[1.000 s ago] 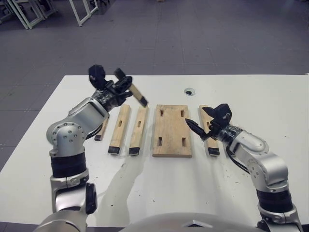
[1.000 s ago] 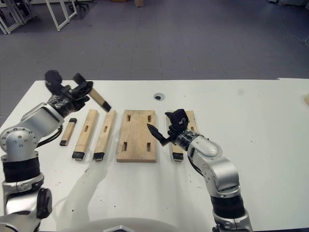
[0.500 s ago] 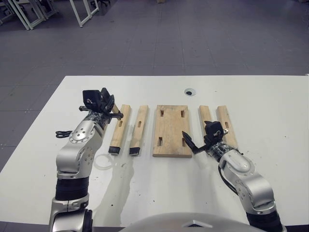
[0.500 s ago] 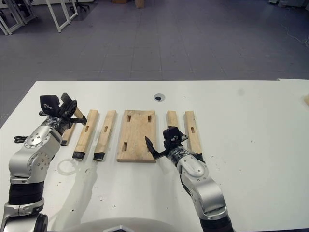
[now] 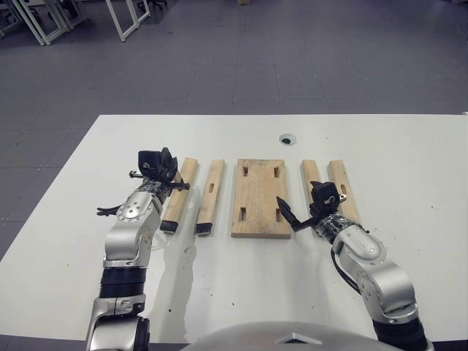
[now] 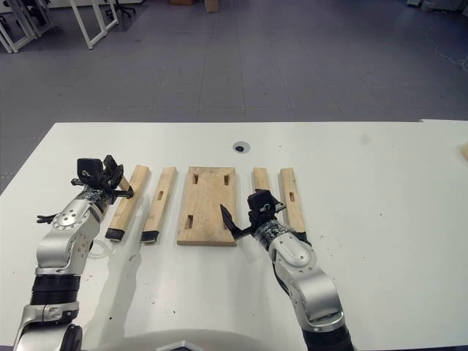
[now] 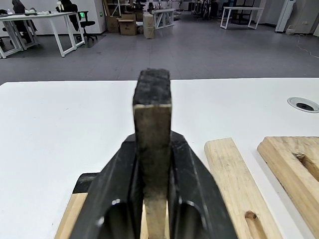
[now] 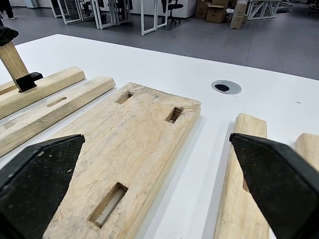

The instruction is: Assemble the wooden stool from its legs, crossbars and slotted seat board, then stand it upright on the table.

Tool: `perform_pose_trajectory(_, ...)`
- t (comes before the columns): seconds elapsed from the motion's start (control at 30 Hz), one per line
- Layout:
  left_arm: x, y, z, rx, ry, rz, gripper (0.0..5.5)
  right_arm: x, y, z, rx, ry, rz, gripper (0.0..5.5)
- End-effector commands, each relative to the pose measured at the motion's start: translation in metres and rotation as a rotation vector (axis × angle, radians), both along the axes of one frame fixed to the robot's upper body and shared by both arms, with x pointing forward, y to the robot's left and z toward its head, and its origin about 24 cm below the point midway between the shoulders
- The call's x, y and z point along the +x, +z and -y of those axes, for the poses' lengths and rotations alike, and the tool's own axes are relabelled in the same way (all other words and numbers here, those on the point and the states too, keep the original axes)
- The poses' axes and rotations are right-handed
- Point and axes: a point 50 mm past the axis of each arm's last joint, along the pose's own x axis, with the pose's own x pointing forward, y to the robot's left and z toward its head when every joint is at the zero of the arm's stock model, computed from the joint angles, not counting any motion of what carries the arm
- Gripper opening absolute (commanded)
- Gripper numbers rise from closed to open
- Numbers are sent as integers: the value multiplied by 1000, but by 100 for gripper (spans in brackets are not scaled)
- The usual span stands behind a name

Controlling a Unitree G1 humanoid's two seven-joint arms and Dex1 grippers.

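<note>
My left gripper (image 5: 168,178) is shut on a short wooden crossbar with a black end (image 7: 152,99). It hovers low over the far end of the leftmost leg (image 5: 178,196). A second leg (image 5: 210,191) lies beside that one. The slotted seat board (image 5: 259,197) lies flat in the middle of the white table (image 5: 409,146). Two more legs (image 5: 313,181) (image 5: 342,186) lie to its right. My right gripper (image 5: 298,213) is open, low by the board's near right corner, with nothing between its fingers (image 8: 42,169).
A round cable hole (image 5: 287,137) sits in the table behind the seat board. Bare table stretches wide to the right and along the front edge. A piece of wood (image 7: 70,224) lies under the left gripper.
The left arm has brought the crossbar down from above the table's back to just over the left legs. The right gripper has sunk a little by the board's right edge.
</note>
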Motion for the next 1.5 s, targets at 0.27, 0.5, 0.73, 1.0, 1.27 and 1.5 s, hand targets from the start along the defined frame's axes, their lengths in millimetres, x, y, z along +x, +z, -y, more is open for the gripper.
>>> perform_pose_trajectory(0.27, -39, -81, -14, -68, 117, -354, 41, 5, 11, 2, 1, -5, 28, 538)
perform_pose_trajectory(0.5, -64, -106, 10, -116, 99, -404, 41, 9, 13, 4, 0, -16, 38, 538)
perform_pose_trajectory(0.73, -55, -92, 11, -138, 95, -352, 41, 11, 14, 6, -6, -24, 44, 538)
perform_pose_trajectory(1.0, -40, -34, 29, -104, 76, -157, 41, 14, 15, 4, -2, -26, 54, 538)
perform_pose_trajectory(1.27, -40, -25, 35, -62, 161, -116, 41, 15, 14, 4, -6, -30, 58, 538)
perform_pose_trajectory(1.5, -36, -17, 34, -62, 168, -80, 138, 16, 14, 4, -16, -32, 64, 538)
